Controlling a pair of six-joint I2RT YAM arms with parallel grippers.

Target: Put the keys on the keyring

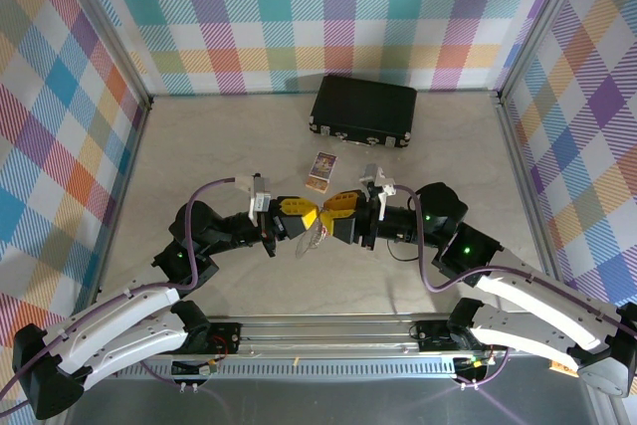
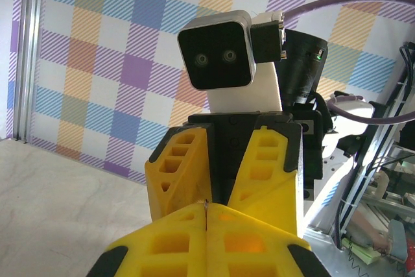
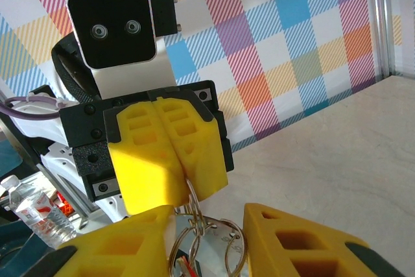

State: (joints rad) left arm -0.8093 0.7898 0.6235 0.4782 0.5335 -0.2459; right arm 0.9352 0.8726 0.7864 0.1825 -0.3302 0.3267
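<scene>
The keyring (image 3: 196, 224) (one, a cluster of overlapping grey metal loops) hangs in the air between two yellow-fingered claws that meet nose to nose above the middle of the desk (image 1: 199, 146). The left claw (image 3: 185, 186) is clamped fully closed, its two fingers pressed together with no gap, and a thin metal loop of the keyring runs up into the seam at its tip. The right claw (image 3: 207, 241) is partly open, one finger on either side of the hanging loops; whether either finger touches the metal cannot be told.

Of the keys (image 3: 188, 265), a single sliver of red shows low among the loops in the right wrist view. The silver blade cannot be made out, nor whether it is threaded on.

From above, the keyring reads as a pale, shiny tangle dangling just below the two meeting fingertips. Farther back on the desk lie one small printed card (image 1: 321, 171), just beyond the claws, and one black case (image 1: 363, 109) with metal corners near the back wall — well apart from the keyring.
</scene>
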